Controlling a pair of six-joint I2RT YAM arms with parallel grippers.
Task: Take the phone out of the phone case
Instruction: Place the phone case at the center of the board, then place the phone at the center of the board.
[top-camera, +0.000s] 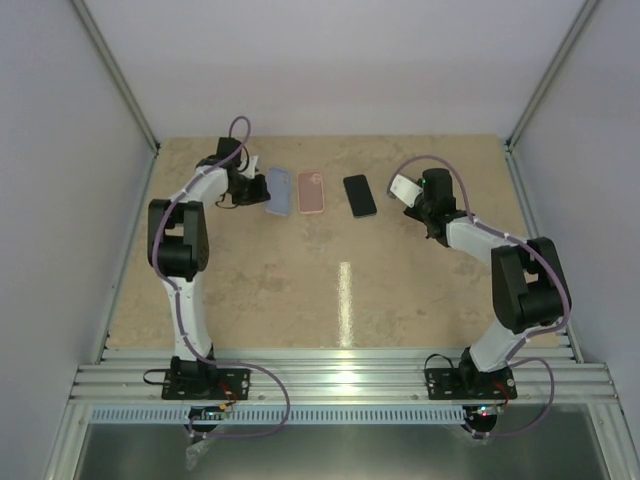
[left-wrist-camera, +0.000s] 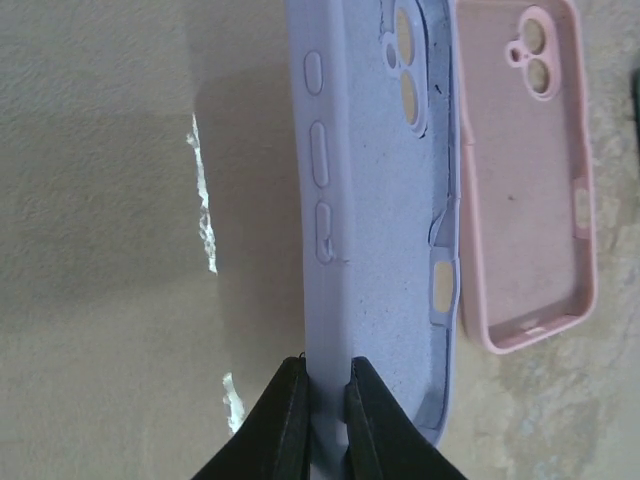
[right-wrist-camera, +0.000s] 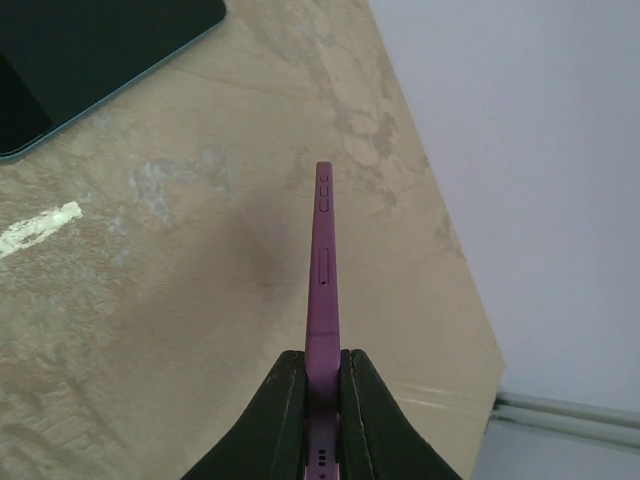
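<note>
table (top-camera: 300, 290): carrying pink case and black phone (top-camera: 360, 195) along far side
left gripper (left-wrist-camera: 328, 365): pinching side wall of lavender case (left-wrist-camera: 380, 200), which is held just above table, open side up
right gripper (right-wrist-camera: 322, 355): clamping purple phone (right-wrist-camera: 324, 280) edge-on above table
pink case (left-wrist-camera: 530, 180): lying empty just beside lavender case

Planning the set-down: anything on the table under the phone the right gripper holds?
Nothing visible. The right gripper holds the purple phone over bare tabletop; the black phone lies off to one side.
</note>
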